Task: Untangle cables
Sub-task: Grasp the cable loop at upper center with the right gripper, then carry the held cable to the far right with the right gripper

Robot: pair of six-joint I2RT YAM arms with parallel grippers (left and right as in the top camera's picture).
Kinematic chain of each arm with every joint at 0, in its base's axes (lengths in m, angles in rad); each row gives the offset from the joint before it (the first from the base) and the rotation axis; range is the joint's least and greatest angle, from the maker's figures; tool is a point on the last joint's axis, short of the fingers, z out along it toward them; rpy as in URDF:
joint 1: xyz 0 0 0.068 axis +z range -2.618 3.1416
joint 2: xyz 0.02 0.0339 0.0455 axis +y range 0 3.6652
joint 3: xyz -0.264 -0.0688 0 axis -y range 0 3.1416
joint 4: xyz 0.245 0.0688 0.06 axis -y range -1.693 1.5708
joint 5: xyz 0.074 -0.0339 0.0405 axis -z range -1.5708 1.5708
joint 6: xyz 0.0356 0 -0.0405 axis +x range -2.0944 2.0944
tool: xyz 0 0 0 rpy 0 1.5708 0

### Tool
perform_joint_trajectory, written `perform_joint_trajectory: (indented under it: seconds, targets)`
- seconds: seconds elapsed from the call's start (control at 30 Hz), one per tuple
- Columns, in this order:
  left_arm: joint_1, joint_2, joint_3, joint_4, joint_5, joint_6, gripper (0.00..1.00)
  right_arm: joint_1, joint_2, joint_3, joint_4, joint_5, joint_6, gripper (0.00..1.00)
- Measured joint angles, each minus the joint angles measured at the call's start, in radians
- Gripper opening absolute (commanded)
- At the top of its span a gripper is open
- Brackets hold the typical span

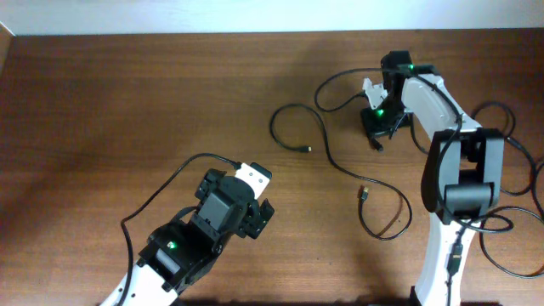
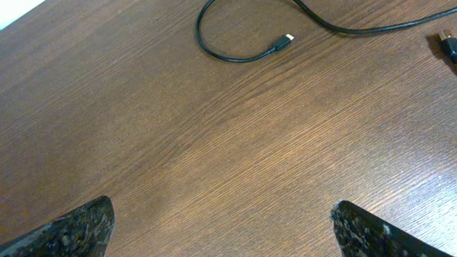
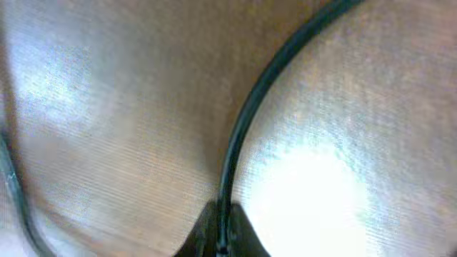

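Note:
Thin black cables lie on the brown table. One cable [image 1: 285,127] loops at centre and ends in a small metal-tipped plug [image 1: 308,150]; the left wrist view shows this loop [image 2: 214,51] and its plug [image 2: 285,39] far ahead. The same cable's other end curls near the right arm's base, with a dark plug [image 1: 364,195]. My right gripper [image 1: 376,136] is shut on a cable [image 3: 246,121] that runs up out of its fingertips [image 3: 207,232]. My left gripper [image 1: 251,208] hovers open over bare wood, fingers [image 2: 78,228] wide apart and nothing between them.
Thicker black arm wires [image 1: 510,161] trail along the table's right side by the right arm's base [image 1: 450,246]. The table's far edge [image 1: 212,34] meets a white wall. Another dark cord [image 3: 11,178] crosses the left edge of the right wrist view.

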Motion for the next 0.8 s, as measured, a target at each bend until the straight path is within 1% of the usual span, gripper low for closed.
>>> perform_joint_trajectory:
  seconds: [0.03, 0.2, 0.3, 0.4, 0.57, 0.67, 0.8]
  targets:
    - [0.0, 0.0, 0.0, 0.0, 0.0, 0.0, 0.99, 0.0, 0.01, 0.07, -0.095, 0.003, 0.001, 0.04]
    - [0.0, 0.0, 0.0, 0.0, 0.0, 0.0, 0.99, 0.0, 0.015, 0.375, -0.378, 0.003, 0.002, 0.04]
    - [0.0, 0.0, 0.0, 0.0, 0.0, 0.0, 0.99, -0.006, 0.014, 0.541, -0.462, 0.038, 0.057, 0.04]
    - [0.0, 0.0, 0.0, 0.0, 0.0, 0.0, 0.99, -0.029, 0.013, 0.647, -0.498, 0.082, 0.15, 0.04]
    - [0.0, 0.0, 0.0, 0.0, 0.0, 0.0, 0.99, -0.119, 0.013, 0.692, -0.509, 0.087, 0.285, 0.04]
    - [0.0, 0.0, 0.0, 0.0, 0.0, 0.0, 0.99, -0.2, 0.013, 0.692, -0.509, 0.025, 0.338, 0.04]
    - [0.0, 0.0, 0.0, 0.0, 0.0, 0.0, 0.99, -0.312, 0.013, 0.692, -0.512, -0.074, 0.367, 0.04]
